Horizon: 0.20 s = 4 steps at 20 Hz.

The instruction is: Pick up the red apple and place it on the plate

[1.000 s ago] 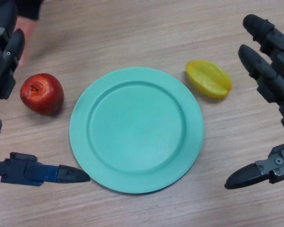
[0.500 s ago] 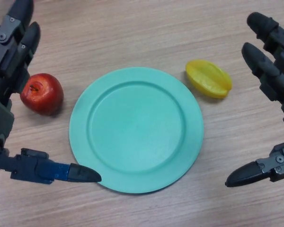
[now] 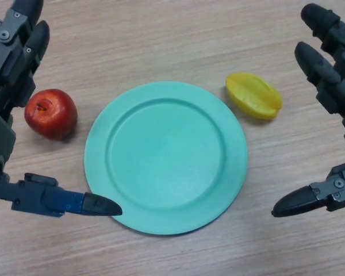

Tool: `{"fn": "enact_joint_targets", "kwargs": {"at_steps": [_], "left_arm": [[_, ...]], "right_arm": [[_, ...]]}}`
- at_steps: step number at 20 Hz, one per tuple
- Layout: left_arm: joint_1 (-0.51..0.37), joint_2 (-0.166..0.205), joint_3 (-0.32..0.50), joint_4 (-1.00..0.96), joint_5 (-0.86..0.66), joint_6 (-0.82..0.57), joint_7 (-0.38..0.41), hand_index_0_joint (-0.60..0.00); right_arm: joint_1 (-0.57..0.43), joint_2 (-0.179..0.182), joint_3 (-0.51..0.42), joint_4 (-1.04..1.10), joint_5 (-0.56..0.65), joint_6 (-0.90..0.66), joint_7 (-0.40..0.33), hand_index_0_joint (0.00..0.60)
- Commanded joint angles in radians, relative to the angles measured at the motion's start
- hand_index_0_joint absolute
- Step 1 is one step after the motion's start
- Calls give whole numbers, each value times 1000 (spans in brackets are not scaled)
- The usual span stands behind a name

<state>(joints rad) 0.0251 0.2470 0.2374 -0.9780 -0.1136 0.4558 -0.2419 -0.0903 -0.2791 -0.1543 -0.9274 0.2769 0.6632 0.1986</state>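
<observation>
The red apple point(image 3: 50, 113) rests on the wooden table, just left of the round teal plate point(image 3: 165, 156), which has nothing on it. My left hand point(image 3: 8, 86) is open at the left edge: its fingers reach up past the apple's far left side, and its thumb point(image 3: 69, 202) points right below the apple, its tip close to the plate's lower left rim. The hand hovers around the apple without gripping it. My right hand point(image 3: 333, 86) stays open at the right edge, away from the plate.
A yellow star fruit point(image 3: 253, 95) lies on the table to the upper right of the plate, between the plate and my right hand's fingers. Bare wooden tabletop surrounds everything.
My left hand has shifted up and to the right, closer around the apple. A person's hand seen at the upper left has gone from view. The apple, plate and star fruit have not moved.
</observation>
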Motion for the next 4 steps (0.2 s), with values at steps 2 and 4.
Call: {"fn": "enact_joint_targets", "kwargs": {"at_steps": [2,4], "left_arm": [[-29,27,22,-50,-1,-66,41,0],[-36,27,33,-35,4,-105,33,0]], "right_arm": [[-15,-27,-55,-76,45,-81,-19,0],[-25,-33,-40,-53,30,-97,-21,0]]}}
